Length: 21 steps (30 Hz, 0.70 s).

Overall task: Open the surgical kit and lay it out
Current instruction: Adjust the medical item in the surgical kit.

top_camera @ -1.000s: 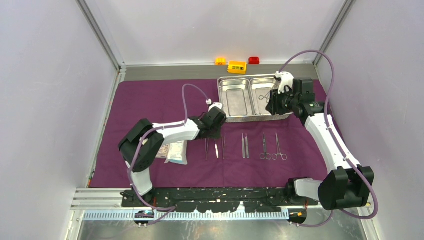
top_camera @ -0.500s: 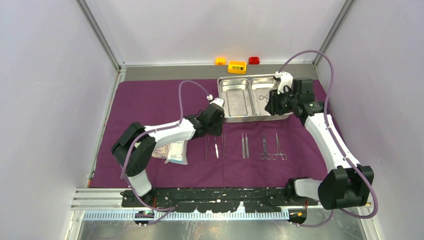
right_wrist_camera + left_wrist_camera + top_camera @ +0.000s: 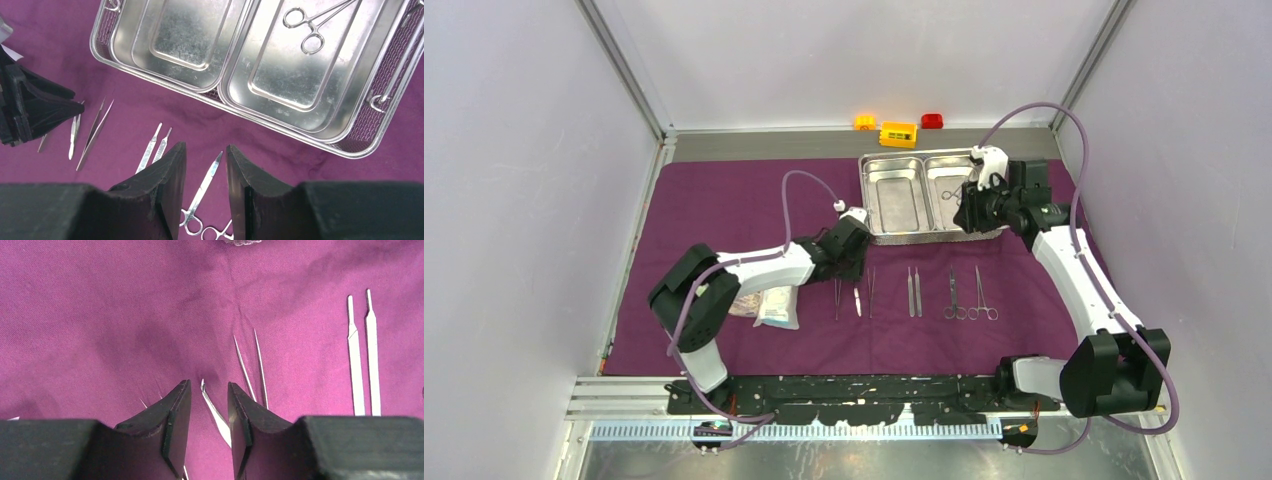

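Your left pincer (image 3: 208, 389) stands parted, gripping nothing. The thin curved instrument (image 3: 216, 412) lies on the cloth (image 3: 100, 315) between its fingers. Lift straight up, brushing neither it nor the tweezers (image 3: 244, 369) just right.

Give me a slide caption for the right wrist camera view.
Right gripper open over the dark-purple cloth; one ring-handled steel clamp lies in the shiny two-compartment steel tray beyond.

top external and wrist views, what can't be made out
- Left wrist: thin curved tool between the left fingers, lower end hidden behind them; whether it is touched is unclear.
- Top external: packets, partly under the left arm, contents too small.
- Right wrist: tray, cut off by the top edge.
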Each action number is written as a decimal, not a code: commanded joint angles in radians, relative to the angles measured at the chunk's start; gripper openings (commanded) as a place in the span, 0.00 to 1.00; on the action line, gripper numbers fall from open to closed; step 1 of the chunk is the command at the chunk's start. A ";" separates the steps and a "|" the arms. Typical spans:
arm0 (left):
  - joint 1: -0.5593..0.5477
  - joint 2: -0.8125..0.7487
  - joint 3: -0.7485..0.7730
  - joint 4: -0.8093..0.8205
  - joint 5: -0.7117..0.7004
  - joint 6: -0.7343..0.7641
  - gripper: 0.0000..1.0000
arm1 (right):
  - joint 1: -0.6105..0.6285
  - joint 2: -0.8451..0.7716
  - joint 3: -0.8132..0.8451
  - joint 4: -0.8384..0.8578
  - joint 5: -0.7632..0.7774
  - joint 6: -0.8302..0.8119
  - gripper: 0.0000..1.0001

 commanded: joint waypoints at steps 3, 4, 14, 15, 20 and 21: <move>-0.004 0.012 -0.014 0.012 -0.019 -0.028 0.33 | -0.002 -0.022 -0.009 0.031 -0.002 -0.019 0.40; -0.005 0.013 -0.017 0.015 -0.018 -0.028 0.32 | -0.002 -0.024 -0.010 0.031 -0.002 -0.019 0.40; -0.004 0.035 -0.018 0.024 -0.013 -0.045 0.25 | -0.003 -0.034 -0.019 0.030 0.003 -0.025 0.40; -0.005 0.035 -0.016 0.024 -0.013 -0.045 0.24 | -0.003 -0.035 -0.021 0.030 0.004 -0.025 0.40; -0.004 0.034 -0.015 0.027 -0.015 -0.045 0.16 | -0.004 -0.036 -0.028 0.032 0.004 -0.025 0.40; -0.004 0.031 -0.014 0.027 -0.015 -0.044 0.14 | -0.002 -0.037 -0.029 0.033 0.003 -0.025 0.40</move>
